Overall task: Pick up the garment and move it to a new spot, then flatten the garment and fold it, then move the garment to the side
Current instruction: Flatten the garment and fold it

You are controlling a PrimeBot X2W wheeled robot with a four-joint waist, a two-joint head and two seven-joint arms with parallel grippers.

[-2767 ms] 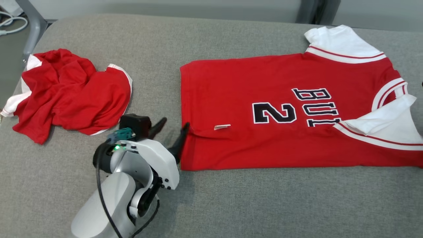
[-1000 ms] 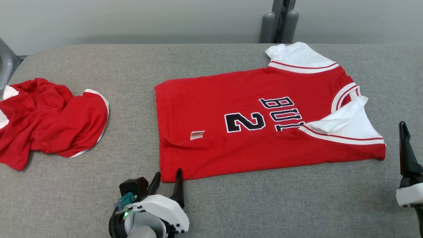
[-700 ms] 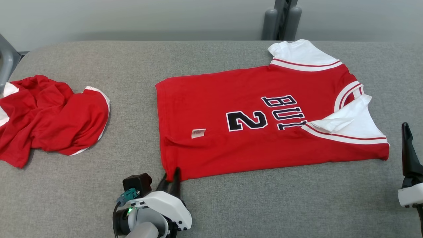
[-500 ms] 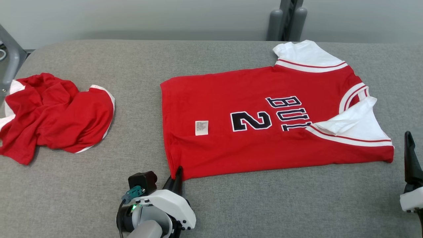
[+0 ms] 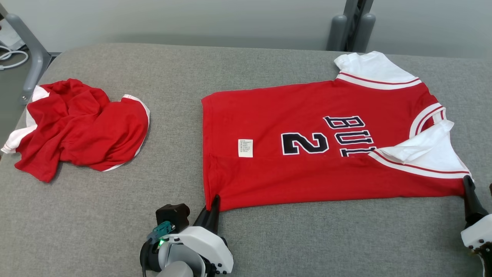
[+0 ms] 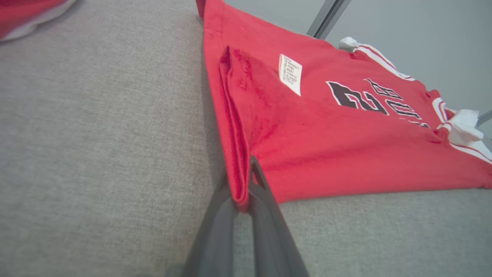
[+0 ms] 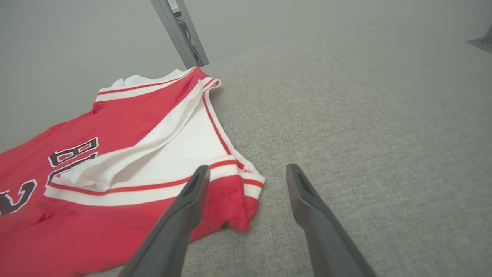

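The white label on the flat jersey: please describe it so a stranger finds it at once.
On the grey table, find the red jersey spread flat. Left of its black number 2 sits a small white label. Unlike the white sleeves, it is a rectangle with fine print.

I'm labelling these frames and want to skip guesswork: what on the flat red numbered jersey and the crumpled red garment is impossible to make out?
- White care label on the flat red numbered jersey: print too small, head view; blurred, left wrist view.
- Black chest lettering: its end is covered by the jersey's folded-over side, head view.
- Crumpled red garment: front hidden by its own folds, head view.
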